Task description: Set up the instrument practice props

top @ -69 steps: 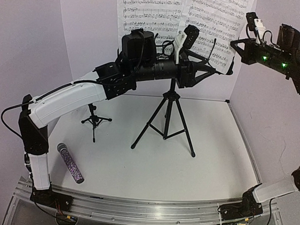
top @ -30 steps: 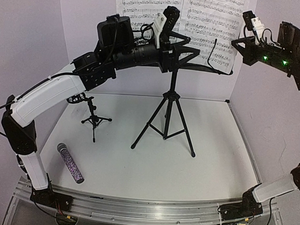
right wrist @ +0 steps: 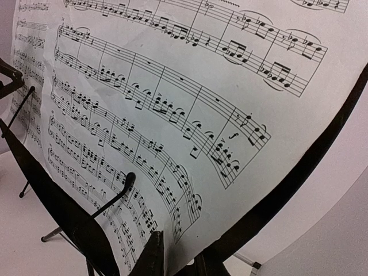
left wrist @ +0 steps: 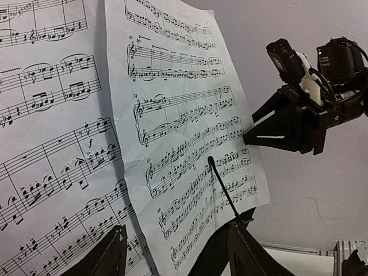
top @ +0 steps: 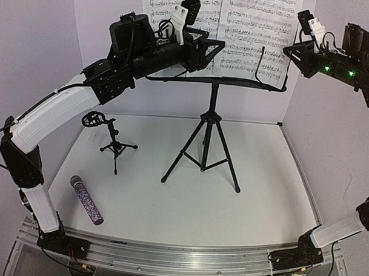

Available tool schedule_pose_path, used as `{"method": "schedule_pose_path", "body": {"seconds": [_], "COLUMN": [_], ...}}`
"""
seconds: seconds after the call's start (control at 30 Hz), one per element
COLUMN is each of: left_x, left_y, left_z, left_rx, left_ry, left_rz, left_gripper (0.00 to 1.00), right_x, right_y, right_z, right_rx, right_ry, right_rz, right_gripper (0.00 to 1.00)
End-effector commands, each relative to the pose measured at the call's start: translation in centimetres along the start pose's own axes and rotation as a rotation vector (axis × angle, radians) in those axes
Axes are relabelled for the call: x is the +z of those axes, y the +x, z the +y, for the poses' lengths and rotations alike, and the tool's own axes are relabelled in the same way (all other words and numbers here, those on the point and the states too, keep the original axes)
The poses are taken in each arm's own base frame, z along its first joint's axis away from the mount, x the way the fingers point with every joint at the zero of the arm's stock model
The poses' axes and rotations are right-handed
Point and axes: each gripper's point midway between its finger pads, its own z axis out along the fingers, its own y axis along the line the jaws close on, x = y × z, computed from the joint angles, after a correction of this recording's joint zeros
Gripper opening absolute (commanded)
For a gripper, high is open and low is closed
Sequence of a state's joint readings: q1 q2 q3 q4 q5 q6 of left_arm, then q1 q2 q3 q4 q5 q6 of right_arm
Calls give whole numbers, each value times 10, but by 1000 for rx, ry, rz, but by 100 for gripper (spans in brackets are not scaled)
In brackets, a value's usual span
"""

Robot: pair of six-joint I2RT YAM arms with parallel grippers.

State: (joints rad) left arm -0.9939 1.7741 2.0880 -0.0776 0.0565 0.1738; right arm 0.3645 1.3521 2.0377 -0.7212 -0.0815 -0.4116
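Observation:
The black tripod music stand stands mid-table, its tray raised. Two white sheet-music pages lean on it; they also show in the left wrist view and the right wrist view. My left gripper hangs open in front of the pages, its fingers spread wide, touching nothing. My right gripper is slightly open at the right page's edge. The purple glitter microphone lies on the table at front left. The small black mic stand stands behind it, empty.
A thin wire page holder rises from the tray over the right page. White walls close the back and both sides. The metal rail with the arm bases runs along the near edge.
My left arm has risen and swung left, from low in front of the tray to high before the pages. The tray now shows fully. My right gripper has stayed at the page's edge.

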Motion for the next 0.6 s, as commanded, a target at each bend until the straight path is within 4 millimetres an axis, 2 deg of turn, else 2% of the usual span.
{"method": "schedule_pose_path", "body": {"seconds": [0.0,0.07,0.2,0.4,0.5,0.57], "left_x": [3,3,5,6,5,5], "left_y": [-3,-1,5,8,8,8], "left_z": [-6,-7,-9,-12,-14,-15], "left_rx": [-16,-16,-19,-26,-29,-31], "left_ry": [32,35,44,61,70,81], "left_rz": [-18,-15,-8,-3,-2,-2], "left_gripper": [59,58,57,56,56,55], "right_x": [-8,-9,-13,-25,-28,-27], "right_y": [-15,-12,-2,14,31,44], "right_z": [-7,-8,-11,-16,0,12], "right_rx": [-13,-8,14,174,311,387], "right_ry": [28,40,69,132,73,26], "right_rz": [-41,-33,-5,28,58,87], "right_gripper": [17,21,43,62,69,70]}}
